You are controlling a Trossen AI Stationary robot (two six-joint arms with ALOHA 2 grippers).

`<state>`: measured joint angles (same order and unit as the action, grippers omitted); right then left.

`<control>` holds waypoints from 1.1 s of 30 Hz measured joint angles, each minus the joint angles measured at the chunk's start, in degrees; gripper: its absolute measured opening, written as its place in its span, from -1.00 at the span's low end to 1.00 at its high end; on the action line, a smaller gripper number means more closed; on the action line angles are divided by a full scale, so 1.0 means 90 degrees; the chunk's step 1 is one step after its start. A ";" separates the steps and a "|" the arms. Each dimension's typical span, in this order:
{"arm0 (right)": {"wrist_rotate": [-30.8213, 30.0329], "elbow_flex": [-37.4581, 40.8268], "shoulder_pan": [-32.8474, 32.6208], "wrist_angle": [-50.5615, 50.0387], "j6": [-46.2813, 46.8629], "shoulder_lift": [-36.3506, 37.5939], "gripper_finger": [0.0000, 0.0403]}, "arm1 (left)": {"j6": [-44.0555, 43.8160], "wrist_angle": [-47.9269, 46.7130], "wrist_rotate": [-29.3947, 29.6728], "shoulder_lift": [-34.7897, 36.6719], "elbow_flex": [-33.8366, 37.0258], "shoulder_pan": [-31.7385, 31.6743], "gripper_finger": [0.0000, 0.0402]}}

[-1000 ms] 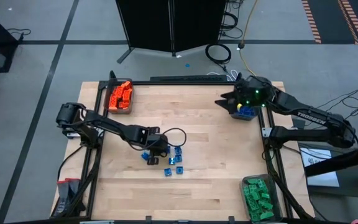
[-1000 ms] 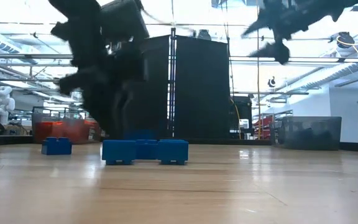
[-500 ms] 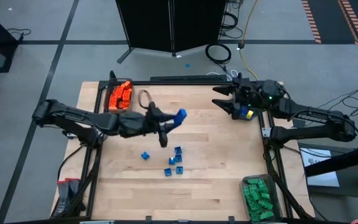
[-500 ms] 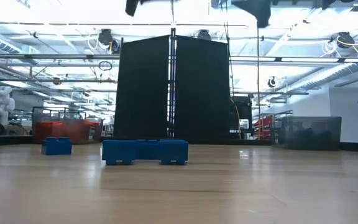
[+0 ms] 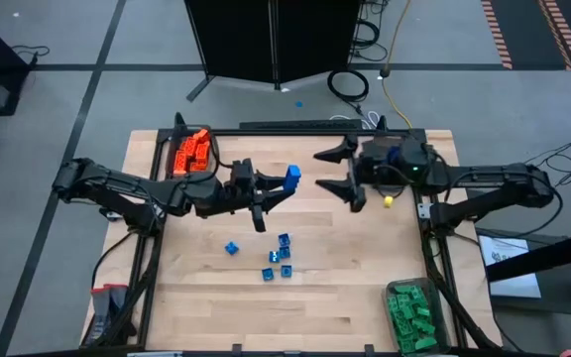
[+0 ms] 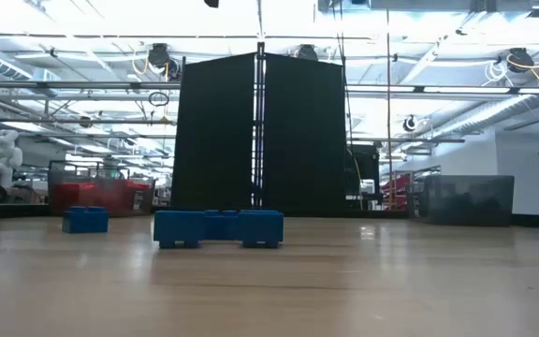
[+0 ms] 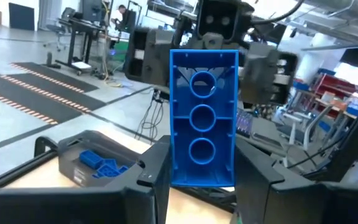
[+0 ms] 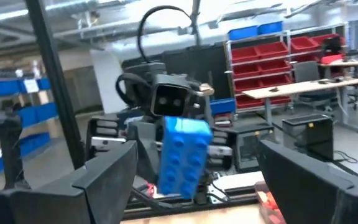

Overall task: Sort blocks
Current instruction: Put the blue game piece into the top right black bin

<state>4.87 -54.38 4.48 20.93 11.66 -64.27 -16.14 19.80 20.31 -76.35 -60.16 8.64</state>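
My left gripper is raised over the table's middle and is shut on a blue block. My right gripper is open and faces it from the table's right, a short gap away, touching nothing. In the right wrist view the block shows its studded face between my open right gripper's fingers, farther off. In the left wrist view its hollow underside faces the camera. Several loose blue blocks lie flat on the table; the low view shows some of them. My left gripper pinches the blue block by the two long sides of its near end, one finger on each side. The fingers reach level toward the table's right. The block is lifted clear and sticks out beyond the fingertips toward my right gripper.
A bin of orange blocks sits at the far left corner. A bin of green blocks sits at the near right corner. A bin with blue blocks lies at the far right, under my right arm. A small yellow item is on my right gripper's wrist.
My left gripper has risen from the loose blue blocks with one block, lifting it clear, and swung toward the table's far side and right. My right gripper has moved from above the blue bin toward the table's left and turned to face the held block.
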 joint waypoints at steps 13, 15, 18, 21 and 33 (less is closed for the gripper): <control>0.0473 -0.1457 -0.0086 -0.0219 -0.0434 -0.1285 0.61 | 0.0392 0.0235 -0.0020 -0.0003 0.0000 0.0210 -0.39; 0.0676 -0.1521 -0.0088 -0.0303 -0.0360 -0.1450 0.61 | 0.0508 0.0309 -0.0032 -0.0002 0.0000 0.0233 -0.39; 0.0835 -0.1602 -0.0089 -0.0337 -0.0189 -0.1711 0.61 | 0.0548 0.0268 -0.0031 -0.0003 0.0000 0.0226 -0.39; 0.0842 -0.1676 -0.0096 -0.0322 -0.0078 -0.1853 0.61 | 0.0546 0.0269 -0.0029 -0.0003 0.0000 0.0226 -0.39; 0.0846 -0.1952 -0.0097 -0.0465 -0.0245 -0.1909 -0.24 | 0.0560 0.0216 0.0004 -0.0003 0.0000 0.0221 -0.39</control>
<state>12.49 -71.94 3.60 16.74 9.45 -81.45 -11.10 21.75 20.35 -76.38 -60.16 10.63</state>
